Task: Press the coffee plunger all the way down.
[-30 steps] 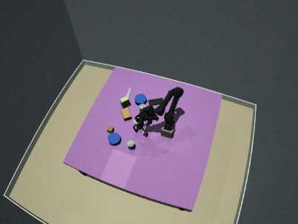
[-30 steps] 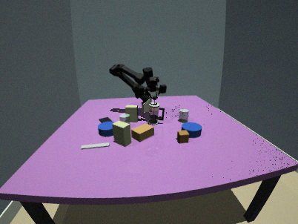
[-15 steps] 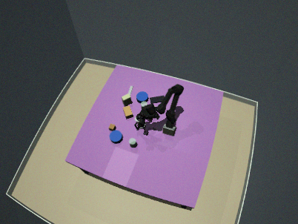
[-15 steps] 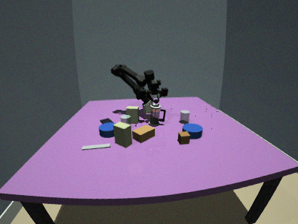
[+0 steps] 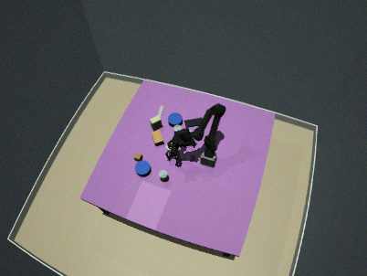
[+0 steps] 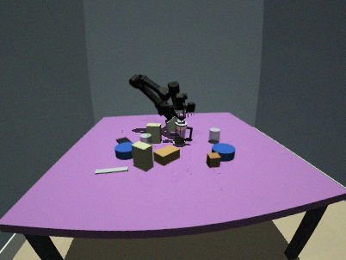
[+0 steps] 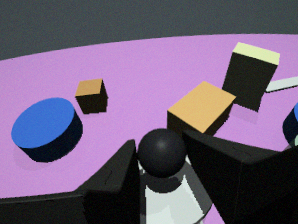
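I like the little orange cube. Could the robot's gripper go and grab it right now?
Probably not right now: the gripper is shut on the plunger knob of the coffee press. It would have to let go first. The small orange cube lies nearby, with nothing between.

Purple table top [image 5: 219,201] on a tan floor [image 5: 64,201]. Centre: black arm [image 5: 211,123], base [image 5: 208,159] at 4 o'clock of its gripper [image 5: 175,148] (fingers too small to read). At 10–11 o'clock of the gripper: orange block [image 5: 158,137], cream block [image 5: 156,121], blue disc [image 5: 175,119]. At 8 o'clock: small brown cube [image 5: 138,156], second blue disc [image 5: 143,167], pale cylinder [image 5: 163,175].
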Controlling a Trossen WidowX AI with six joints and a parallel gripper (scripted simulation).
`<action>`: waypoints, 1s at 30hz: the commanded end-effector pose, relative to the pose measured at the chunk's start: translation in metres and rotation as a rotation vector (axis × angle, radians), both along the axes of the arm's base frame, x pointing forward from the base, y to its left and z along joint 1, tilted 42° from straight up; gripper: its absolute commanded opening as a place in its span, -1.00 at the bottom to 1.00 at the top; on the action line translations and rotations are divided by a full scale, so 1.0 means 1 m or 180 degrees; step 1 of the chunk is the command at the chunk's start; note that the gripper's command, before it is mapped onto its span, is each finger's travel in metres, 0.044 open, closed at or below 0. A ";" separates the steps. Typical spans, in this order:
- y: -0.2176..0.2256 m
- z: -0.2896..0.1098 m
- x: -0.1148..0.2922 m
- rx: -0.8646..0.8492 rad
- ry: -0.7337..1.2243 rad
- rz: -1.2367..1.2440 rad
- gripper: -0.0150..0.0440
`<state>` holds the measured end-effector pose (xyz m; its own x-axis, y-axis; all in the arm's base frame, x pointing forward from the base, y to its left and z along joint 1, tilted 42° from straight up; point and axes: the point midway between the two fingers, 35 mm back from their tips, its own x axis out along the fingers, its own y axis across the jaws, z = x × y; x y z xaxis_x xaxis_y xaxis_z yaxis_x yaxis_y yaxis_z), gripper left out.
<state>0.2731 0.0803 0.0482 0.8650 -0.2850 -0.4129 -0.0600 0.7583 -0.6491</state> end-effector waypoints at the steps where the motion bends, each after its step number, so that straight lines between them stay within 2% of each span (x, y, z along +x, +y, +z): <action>1: -0.002 -0.003 0.000 -0.0043 0.0035 -0.0019 -0.10; 14: 0.000 0.000 0.000 -0.0006 0.0000 0.0001 -0.10; 26: 0.000 0.000 0.000 -0.0006 0.0000 0.0001 0.97; 30: 0.001 0.000 0.000 -0.0004 0.0004 0.0000 1.00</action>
<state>0.2736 0.0804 0.0484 0.8654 -0.2878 -0.4102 -0.0578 0.7559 -0.6522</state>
